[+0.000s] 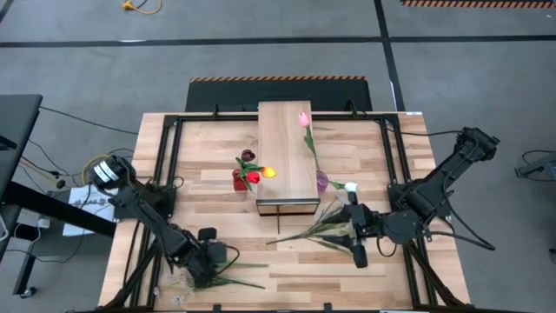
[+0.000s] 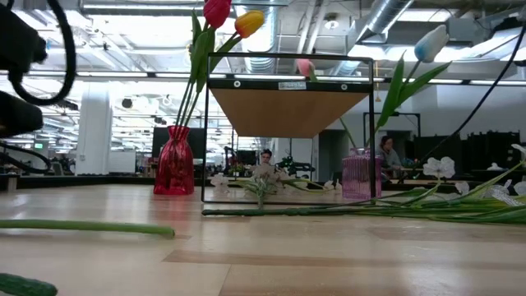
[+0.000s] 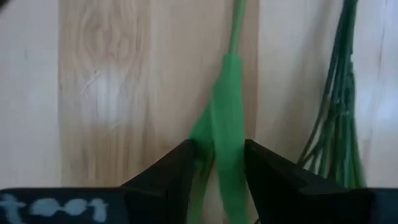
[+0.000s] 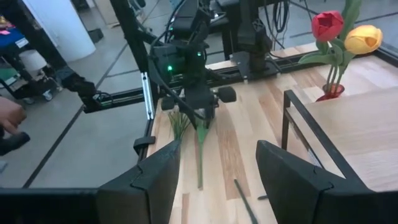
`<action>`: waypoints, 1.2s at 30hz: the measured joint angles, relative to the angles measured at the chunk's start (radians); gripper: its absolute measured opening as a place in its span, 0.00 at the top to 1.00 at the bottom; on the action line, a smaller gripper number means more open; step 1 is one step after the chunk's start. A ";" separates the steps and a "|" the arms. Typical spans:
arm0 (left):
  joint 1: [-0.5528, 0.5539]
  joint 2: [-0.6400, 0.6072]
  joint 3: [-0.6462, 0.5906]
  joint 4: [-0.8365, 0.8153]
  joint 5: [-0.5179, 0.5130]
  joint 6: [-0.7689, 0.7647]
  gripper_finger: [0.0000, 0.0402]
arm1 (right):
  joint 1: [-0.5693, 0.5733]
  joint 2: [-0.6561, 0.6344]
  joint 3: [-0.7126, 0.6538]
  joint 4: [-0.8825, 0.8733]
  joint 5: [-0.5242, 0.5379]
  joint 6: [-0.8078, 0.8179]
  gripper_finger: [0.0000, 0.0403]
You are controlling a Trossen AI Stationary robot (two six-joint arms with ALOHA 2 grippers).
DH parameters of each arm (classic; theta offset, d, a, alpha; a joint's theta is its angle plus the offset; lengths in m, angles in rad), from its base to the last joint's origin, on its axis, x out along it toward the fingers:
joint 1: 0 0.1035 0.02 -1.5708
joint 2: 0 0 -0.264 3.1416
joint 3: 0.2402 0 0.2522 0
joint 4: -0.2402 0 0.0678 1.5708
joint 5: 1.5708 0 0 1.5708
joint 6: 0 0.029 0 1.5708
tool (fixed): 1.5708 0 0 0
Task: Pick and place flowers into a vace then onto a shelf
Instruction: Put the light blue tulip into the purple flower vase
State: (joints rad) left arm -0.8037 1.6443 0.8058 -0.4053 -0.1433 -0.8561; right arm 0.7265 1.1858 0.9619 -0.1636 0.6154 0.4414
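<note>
The shelf (image 1: 287, 161) stands at the middle of the worktop (image 1: 208, 148), running from its far edge toward the near side. Just left of the shelf a vase (image 1: 240, 180) stands on the worktop with three tulips (image 1: 259, 174) in it. At the shelf's right edge, near its front corner, a second vase (image 1: 322, 182) stands with two tulips, one (image 1: 304, 119) leaning over the shelf. A bundle of loose flowers (image 1: 317, 229) lies on the worktop before the shelf, right of centre, beside the right tool (image 1: 358, 236). At the near left, the left tool (image 1: 201, 261) sits over a stem (image 1: 248, 265) lying flat, more stems (image 1: 243, 283) beside it.
</note>
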 joint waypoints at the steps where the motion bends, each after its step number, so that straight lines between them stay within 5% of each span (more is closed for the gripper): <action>1: 0.007 0.016 0.002 0.005 0.018 0.004 0.67 | 0.000 0.000 0.000 -0.001 0.000 0.004 0.50; 10: 0.031 0.034 0.030 -0.052 0.038 0.022 0.69 | 0.000 0.012 0.000 0.001 -0.009 0.021 0.49; 21: 0.037 0.041 0.132 -0.199 0.029 0.106 0.98 | -0.009 0.082 0.000 0.079 -0.102 -0.108 0.50; 36: 0.056 0.038 0.438 -0.596 -0.051 0.350 0.99 | -0.002 0.096 0.000 0.135 -0.102 -0.188 0.50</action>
State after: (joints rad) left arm -0.7479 1.6825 1.2436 -1.0012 -0.1941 -0.5063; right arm 0.7249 1.2813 0.9615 -0.0288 0.5138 0.2535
